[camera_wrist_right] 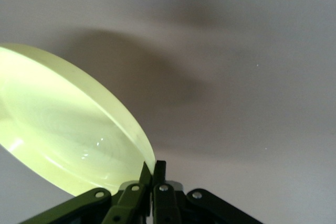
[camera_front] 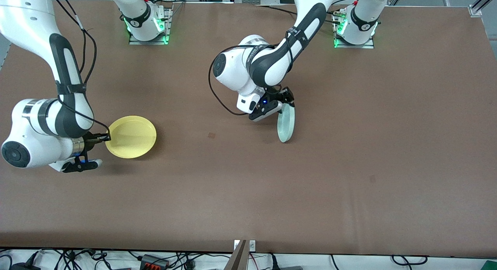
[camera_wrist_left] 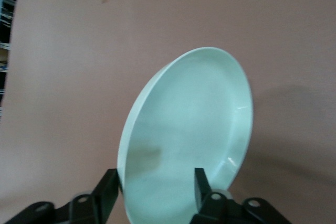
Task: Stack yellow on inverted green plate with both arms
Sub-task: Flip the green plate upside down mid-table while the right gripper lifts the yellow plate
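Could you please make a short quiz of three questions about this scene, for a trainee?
1. True or false: the green plate lies flat on the table.
2. What does the right gripper pinch?
A. the yellow plate's rim
B. a cable
C. nothing
3. Fill in: the left gripper has one finger on each ____ of the green plate.

Key
1. False: it is in the air, tilted, at the left gripper.
2. A: the fingers are shut on the rim of the yellow plate, at the right arm's end of the table.
3. Face: the fingers straddle the plate.
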